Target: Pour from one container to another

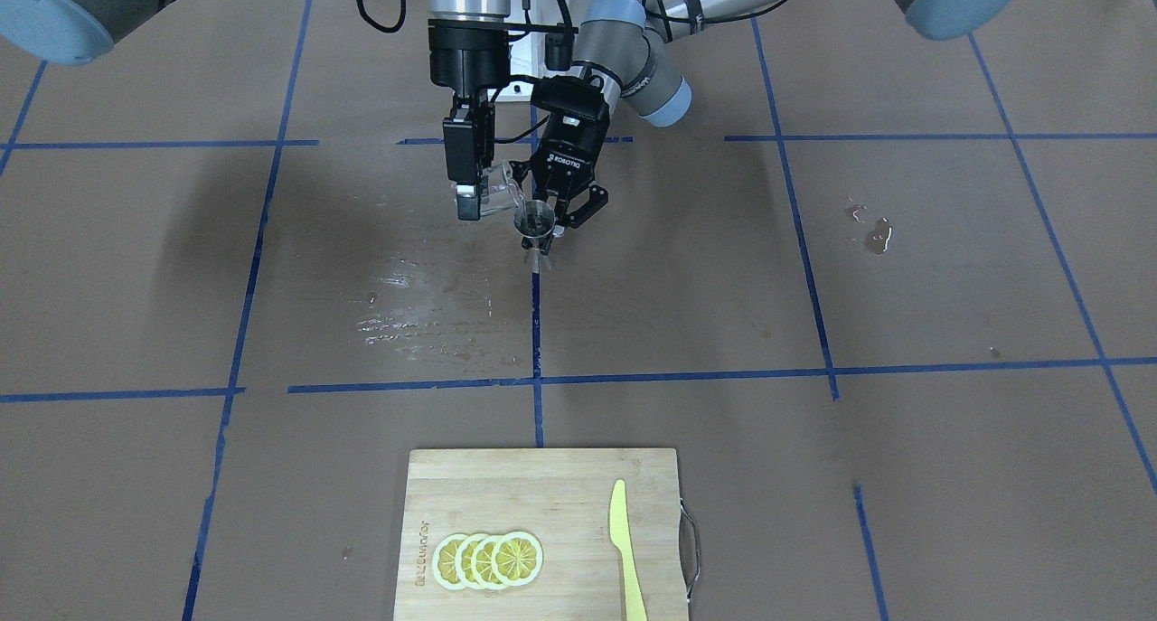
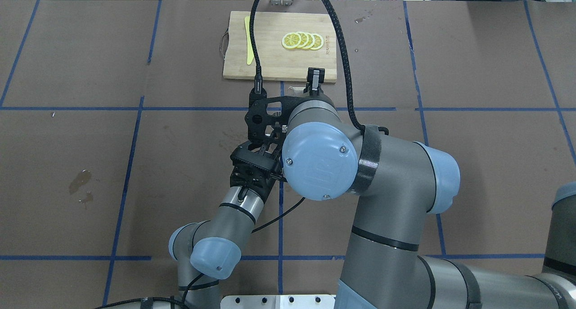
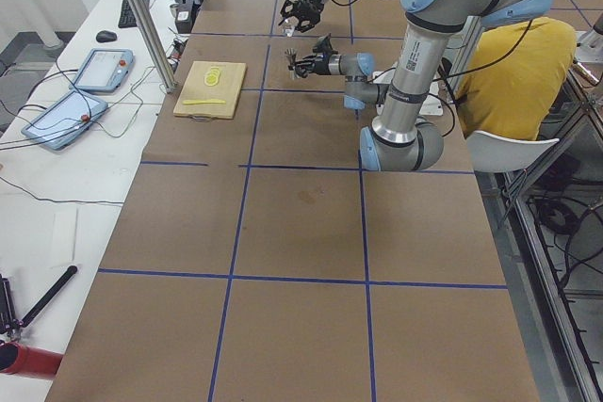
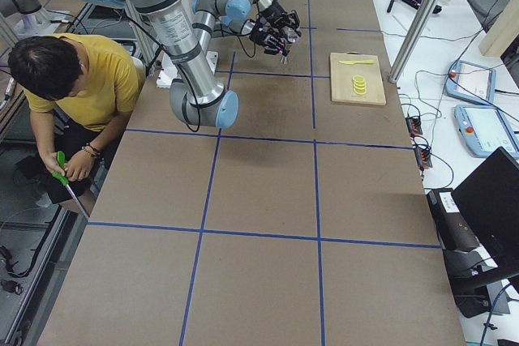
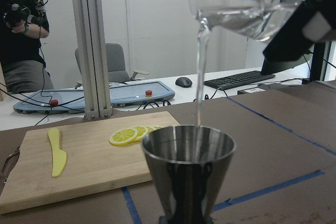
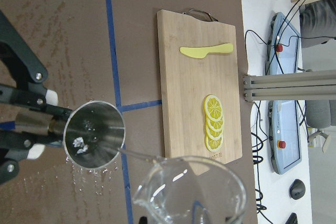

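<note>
The clear glass tumbler [image 1: 503,191] is tilted over the steel jigger [image 1: 536,216], with my right gripper [image 1: 482,198] shut on it. A thin stream of water [image 5: 200,72] runs from the tumbler [image 5: 252,3] into the jigger's top cup [image 5: 188,153]. My left gripper [image 1: 548,232] is shut on the jigger's narrow waist and holds it upright well above the table. In the right wrist view the tumbler's lip [image 6: 189,192] sits right of the jigger [image 6: 94,135], and the left gripper's fingers [image 6: 37,124] clamp it from the left. The overhead view hides both vessels under the arms.
A bamboo cutting board [image 1: 542,494] lies at the operators' edge with lemon slices [image 1: 488,559] and a yellow plastic knife [image 1: 624,549]. Wet smears [image 1: 425,314] mark the paper near the jigger, and a small puddle [image 1: 875,234] lies off to the side. A person in yellow [image 4: 73,79] sits beside the robot.
</note>
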You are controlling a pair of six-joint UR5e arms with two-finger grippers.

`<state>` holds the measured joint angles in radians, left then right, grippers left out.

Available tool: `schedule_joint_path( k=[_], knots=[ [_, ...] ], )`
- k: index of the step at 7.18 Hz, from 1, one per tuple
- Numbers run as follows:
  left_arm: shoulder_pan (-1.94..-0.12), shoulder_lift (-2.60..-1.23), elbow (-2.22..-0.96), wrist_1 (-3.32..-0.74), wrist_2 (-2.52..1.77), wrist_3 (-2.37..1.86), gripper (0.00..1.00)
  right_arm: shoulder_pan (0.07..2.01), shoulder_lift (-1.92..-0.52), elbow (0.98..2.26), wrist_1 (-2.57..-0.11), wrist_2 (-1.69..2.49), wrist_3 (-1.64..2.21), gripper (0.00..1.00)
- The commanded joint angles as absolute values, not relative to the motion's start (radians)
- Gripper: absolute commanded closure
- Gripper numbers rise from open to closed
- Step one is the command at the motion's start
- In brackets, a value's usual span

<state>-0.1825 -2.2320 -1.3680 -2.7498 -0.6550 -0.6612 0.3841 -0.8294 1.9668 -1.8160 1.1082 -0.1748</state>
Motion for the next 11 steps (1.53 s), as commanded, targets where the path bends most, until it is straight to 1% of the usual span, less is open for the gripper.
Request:
schedule_joint_path(
  k=[1, 3, 4, 6, 8, 9, 11],
  knots=[
    [-0.183, -2.230, -1.370, -2.750, -0.655, -0.661, 1.00, 0.384, -0.833, 1.967, -1.774, 1.108, -0.041, 1.00],
    [-0.183, -2.227, -1.374, -2.750, -0.650, -0.661, 1.00, 0.380, -0.902, 1.968, -1.613, 1.111, 0.183, 1.00],
    [-0.183, -2.217, -1.377, -2.755, -0.646, -0.661, 1.00, 0.387, -0.910, 1.974, -1.589, 1.111, 0.271, 1.00],
    [-0.192, -2.169, -1.469, -2.763, -0.650, -0.663, 1.00, 0.391, -0.990, 2.015, -1.487, 1.120, 0.568, 1.00],
    [-0.206, -2.158, -1.486, -2.764, -0.652, -0.670, 1.00, 0.394, -1.076, 2.055, -1.480, 1.117, 0.856, 1.00],
    [-0.216, -2.157, -1.489, -2.766, -0.652, -0.673, 1.00, 0.396, -1.154, 2.092, -1.480, 1.114, 0.987, 1.00],
    [-0.247, -2.082, -1.503, -2.766, -0.653, -0.680, 1.00, 0.396, -1.282, 2.123, -1.480, 1.025, 1.295, 1.00]
  ],
)
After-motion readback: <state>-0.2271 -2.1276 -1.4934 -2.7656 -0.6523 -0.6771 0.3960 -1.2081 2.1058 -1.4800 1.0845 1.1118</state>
